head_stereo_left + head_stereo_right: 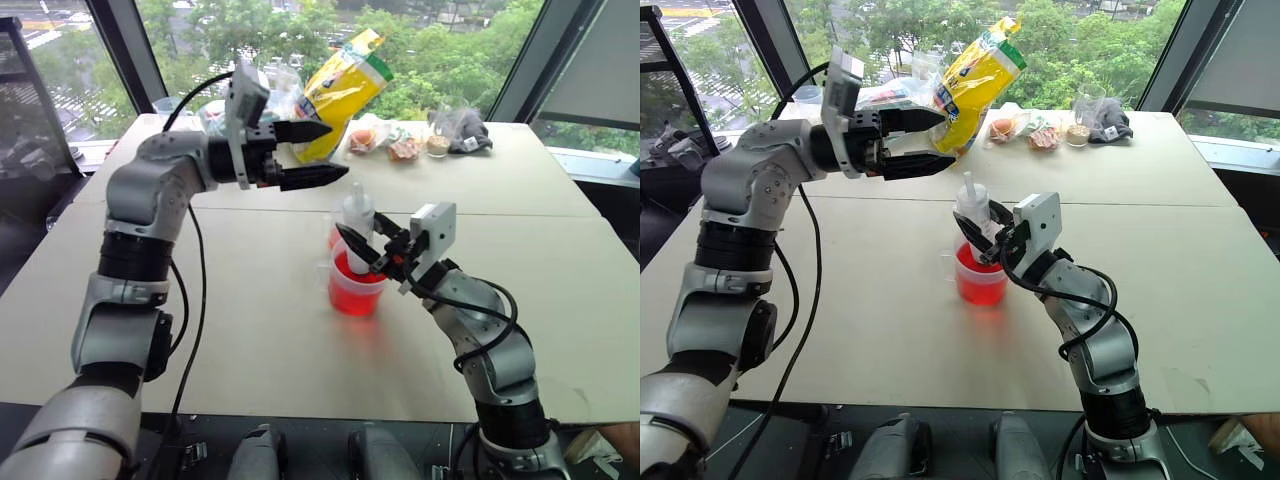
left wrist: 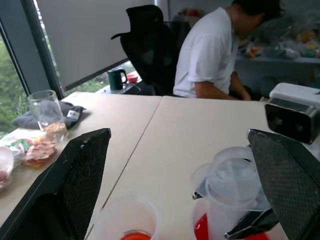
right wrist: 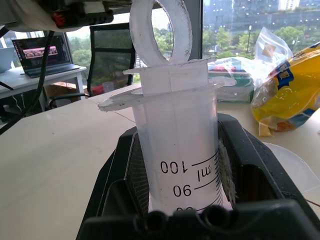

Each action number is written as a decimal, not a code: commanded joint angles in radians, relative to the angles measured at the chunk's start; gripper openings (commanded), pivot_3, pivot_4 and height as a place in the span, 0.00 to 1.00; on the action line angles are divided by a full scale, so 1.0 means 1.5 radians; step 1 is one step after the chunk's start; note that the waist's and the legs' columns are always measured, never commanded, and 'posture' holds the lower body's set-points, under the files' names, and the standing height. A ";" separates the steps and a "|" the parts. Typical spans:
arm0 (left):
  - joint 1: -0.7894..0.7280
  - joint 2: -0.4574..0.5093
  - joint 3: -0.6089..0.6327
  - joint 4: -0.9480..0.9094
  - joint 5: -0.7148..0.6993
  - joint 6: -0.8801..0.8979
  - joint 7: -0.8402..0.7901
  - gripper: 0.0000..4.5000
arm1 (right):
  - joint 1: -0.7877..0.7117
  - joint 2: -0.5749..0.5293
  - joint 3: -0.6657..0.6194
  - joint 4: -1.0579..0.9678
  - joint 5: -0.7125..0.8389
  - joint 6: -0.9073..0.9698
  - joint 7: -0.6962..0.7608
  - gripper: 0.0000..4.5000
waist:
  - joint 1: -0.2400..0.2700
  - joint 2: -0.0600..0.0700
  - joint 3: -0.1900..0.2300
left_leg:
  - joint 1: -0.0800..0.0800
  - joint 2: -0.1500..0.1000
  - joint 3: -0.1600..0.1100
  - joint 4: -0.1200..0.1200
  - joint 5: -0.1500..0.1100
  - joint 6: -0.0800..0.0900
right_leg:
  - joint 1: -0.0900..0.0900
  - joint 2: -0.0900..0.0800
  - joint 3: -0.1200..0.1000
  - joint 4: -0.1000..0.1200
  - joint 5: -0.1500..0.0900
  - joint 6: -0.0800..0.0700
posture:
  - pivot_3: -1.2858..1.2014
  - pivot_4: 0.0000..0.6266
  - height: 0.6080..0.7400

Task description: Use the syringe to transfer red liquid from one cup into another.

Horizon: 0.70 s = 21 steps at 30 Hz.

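Clear plastic: the syringe (image 3: 175, 150) stands upright in the right claw (image 1: 368, 252), its barrel clamped between the two black fingers, scale marks facing the wrist camera, white plunger ring on top.
Right arm: bent at the elbow, forearm reaching in over the worktop (image 1: 250, 330) towards the left; the claw is clenched on the syringe.
Left arm: raised, forearm level, pointing across to the right; the left claw (image 1: 312, 152) is released, its two fingers spread wide and holding nothing.
Syringe and left claw: the syringe top lies below and just to the right of the left claw's lower finger, apart from it.
Spouted cup (image 1: 357, 285): wide, clear, holding bright red liquid (image 1: 356, 292); it stands on the worktop directly under the right claw, and the syringe's lower end reaches down into it.
Narrow cup (image 2: 127, 220): beside the spouted cup, with a little red at its bottom.
Far edge of worktop: a yellow bag (image 1: 345, 88), snack packets (image 1: 385, 140) and a cup with beige grains (image 1: 438, 140), well apart from both claws.
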 commanded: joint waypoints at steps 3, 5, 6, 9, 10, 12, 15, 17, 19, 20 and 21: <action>-0.010 -0.009 -0.030 0.013 0.050 -0.064 -0.035 1.00 | -0.004 0.007 -0.011 -0.038 0.025 -0.004 -0.012 0.33 | 0.000 0.000 0.000 | 0.000 0.000 0.000 0.000 0.000 0.000 | 0.000 0.000 0.000 0.000 0.000 0.000 | 0.52 0.24 1.00; -0.008 -0.010 -0.033 0.017 0.057 -0.071 -0.046 1.00 | -0.007 0.006 -0.013 -0.043 0.031 0.000 -0.015 0.33 | 0.001 0.000 0.000 | 0.000 0.000 0.000 0.000 0.000 0.000 | 0.000 0.000 0.000 0.000 0.000 0.000 | 0.52 0.24 1.00; -0.009 -0.010 -0.033 0.021 0.060 -0.074 -0.048 1.00 | -0.008 0.005 -0.014 -0.045 0.034 0.002 -0.016 0.33 | 0.001 0.000 0.000 | 0.000 0.000 0.000 0.000 0.000 0.000 | 0.000 0.000 0.000 0.000 0.000 0.000 | 0.52 0.24 1.00; -0.013 -0.016 -0.032 0.032 0.069 -0.082 -0.050 1.00 | -0.011 0.000 -0.015 -0.047 0.040 0.006 -0.018 0.33 | 0.001 0.000 0.000 | 0.000 0.000 0.000 0.000 0.000 0.000 | 0.000 0.000 0.000 0.000 0.000 0.000 | 0.52 0.24 1.00; -0.016 -0.021 -0.031 0.037 0.071 -0.084 -0.048 1.00 | -0.012 -0.002 -0.015 -0.047 0.042 0.006 -0.017 0.33 | 0.001 0.000 0.000 | 0.000 0.000 0.000 0.000 0.000 0.000 | 0.000 0.000 0.000 0.000 0.000 0.000 | 0.52 0.24 1.00; -0.020 -0.034 -0.030 0.045 0.075 -0.088 -0.041 1.00 | -0.013 -0.005 -0.014 -0.048 0.044 0.008 -0.014 0.33 | 0.001 0.000 0.000 | 0.000 0.000 0.000 0.000 0.000 0.000 | 0.000 0.000 0.000 0.000 0.000 0.000 | 0.52 0.24 1.00; -0.024 -0.056 -0.028 0.053 0.076 -0.093 -0.037 1.00 | -0.012 -0.009 -0.011 -0.051 0.046 0.013 -0.010 0.33 | 0.002 0.000 0.000 | 0.000 0.000 0.000 0.000 0.000 0.000 | 0.000 0.000 0.000 0.000 0.000 0.000 | 0.52 0.24 1.00; -0.025 -0.068 -0.028 0.053 0.073 -0.093 -0.038 1.00 | -0.011 -0.011 -0.009 -0.053 0.047 0.015 -0.010 0.33 | 0.002 0.000 0.000 | 0.000 0.000 0.000 0.000 0.000 0.000 | 0.000 0.000 0.000 0.000 0.000 0.000 | 0.52 0.24 1.00; -0.024 -0.080 -0.030 0.055 0.075 -0.094 -0.035 0.94 | -0.009 -0.012 -0.007 -0.055 0.047 0.017 -0.010 0.33 | 0.002 0.000 0.000 | 0.000 0.000 0.000 0.000 0.000 0.000 | 0.000 0.000 0.000 0.000 0.000 0.000 | 0.52 0.24 1.00; -0.024 -0.086 -0.031 0.055 0.074 -0.094 -0.036 0.88 | -0.008 -0.013 -0.006 -0.055 0.046 0.018 -0.010 0.33 | 0.001 0.000 0.000 | 0.000 0.000 0.000 0.000 0.000 0.000 | 0.000 0.000 0.000 0.000 0.000 0.000 | 0.52 0.24 1.00; -0.023 -0.090 -0.031 0.053 0.072 -0.092 -0.037 0.80 | -0.007 -0.013 -0.005 -0.057 0.046 0.019 -0.010 0.33 | 0.001 0.000 0.000 | 0.000 0.000 -0.001 0.000 0.000 0.000 | 0.000 0.000 0.000 0.000 0.000 0.000 | 0.52 0.24 1.00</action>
